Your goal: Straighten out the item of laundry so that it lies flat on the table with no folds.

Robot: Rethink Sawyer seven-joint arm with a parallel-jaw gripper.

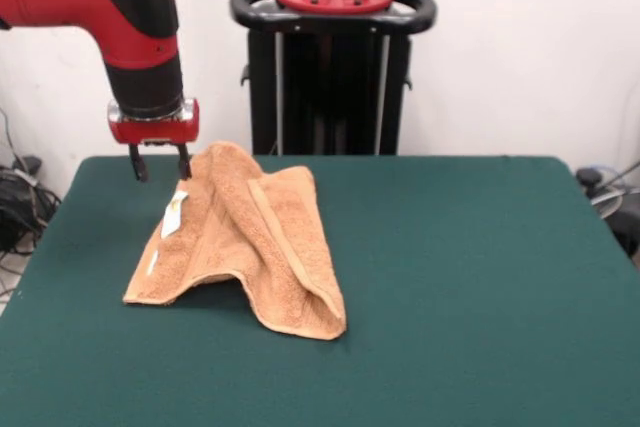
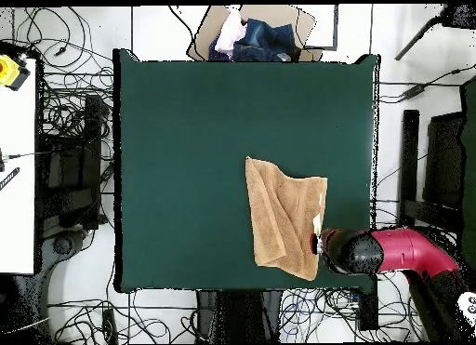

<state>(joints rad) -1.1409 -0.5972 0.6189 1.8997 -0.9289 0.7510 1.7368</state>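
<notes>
The towel [image 1: 245,242] is found on the dark green table [image 1: 470,277], folded over on itself and humped into a ridge rather than spread flat. In the front view it sits left of the table's middle, toward the far side where the pedestal [image 1: 333,57] stands. In the overhead view it lies right of centre, close to the edge nearest the robot's base.

The tool [image 1: 158,162] is seen at the towel's far corner, on the tagged side. In the front view two dark fingers [image 1: 137,164] hang with a clear gap between them, so the tool is judged released and empty. One finger appears to stand just beside, perhaps touching, the raised far edge of the cloth. Whether real contact is made cannot be told.

From the tool, the bulk of the towel runs away from the robot and toward the table's centre. Its long axis is set roughly parallel to the robot's edge, as the overhead view shows. The small white tag [image 1: 175,214] lies on the flank just below the tool in the front view.

The coming move is judged to turn on this: the corner nearest the tool is the one to be gripped, and the folded layer would have to be drawn outward across the open table beside it.
</notes>
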